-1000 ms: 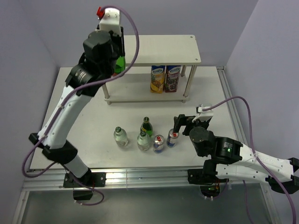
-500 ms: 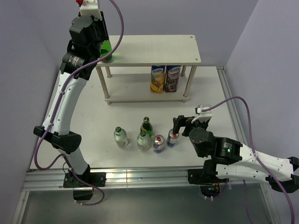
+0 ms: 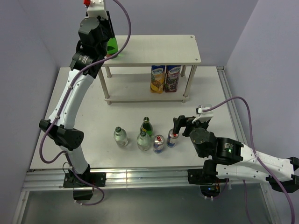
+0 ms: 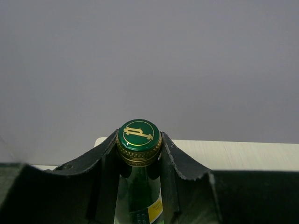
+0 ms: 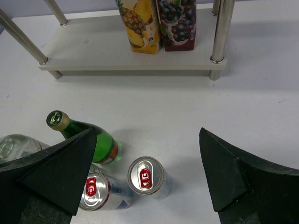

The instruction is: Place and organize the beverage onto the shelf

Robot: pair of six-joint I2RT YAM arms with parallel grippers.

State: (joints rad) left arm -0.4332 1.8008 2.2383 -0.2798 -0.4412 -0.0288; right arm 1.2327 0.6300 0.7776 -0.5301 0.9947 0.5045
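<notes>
My left jaws clamp the neck of the green glass bottle with yellow label (image 4: 138, 135), just under its cap, over the left end of the top board of the pale cream two-tier shelf (image 3: 163, 49). Base contact cannot be confirmed. Lower vertically, seat the base flat and inboard of the edge, then release. My right jaws stand wide open above the slim blue-silver cans (image 5: 145, 173).

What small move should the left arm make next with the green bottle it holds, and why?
Probably lower the green glass bottle straight down onto the shelf's top board, then open. The left gripper is shut on its neck just under the cap, over the board's left end. Whether the base already touches the board cannot be told.
</notes>
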